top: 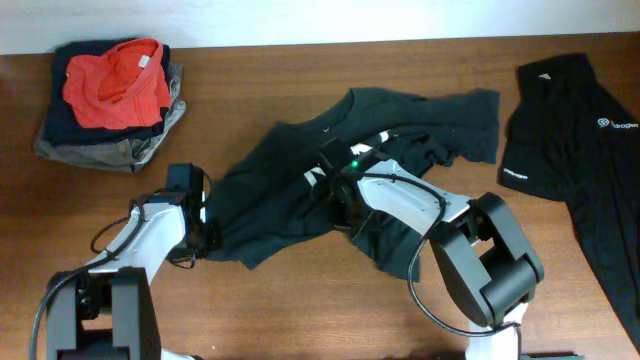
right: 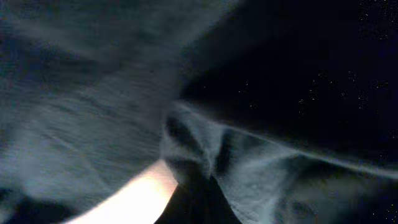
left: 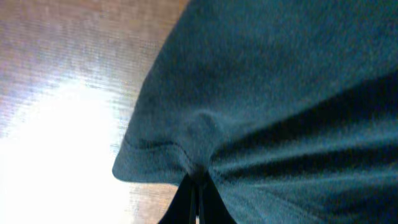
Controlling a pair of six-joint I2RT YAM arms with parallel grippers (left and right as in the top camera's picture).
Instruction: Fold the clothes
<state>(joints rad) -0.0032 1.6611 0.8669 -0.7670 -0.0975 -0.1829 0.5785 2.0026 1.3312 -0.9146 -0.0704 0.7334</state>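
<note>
1. Stack of folded garments (top: 105,110): far-left back corner of the bench (top: 300,310). A red piece lies on top, with grey and dark pieces beneath. It is well apart from both arms.
2. Left claw (top: 207,238): pinched tight on the lower-left hem of the crumpled black shirt (top: 290,170). In the left wrist view the hem bunches into the closed tips (left: 194,186), with bare wood to the left.
3. Crumpled black shirt (left: 280,93): mid-bench, spread unevenly between the two arms, one sleeve reaching toward the back right.
4. Right claw (top: 330,195): closed on a fold near the middle of the same shirt. The right wrist view is dim, but cloth (right: 205,149) gathers into the pinch (right: 196,190).
5. Second black shirt (top: 575,150): far right, with small white logos, lying apart from the crumpled one and running off the bench edge.
</note>
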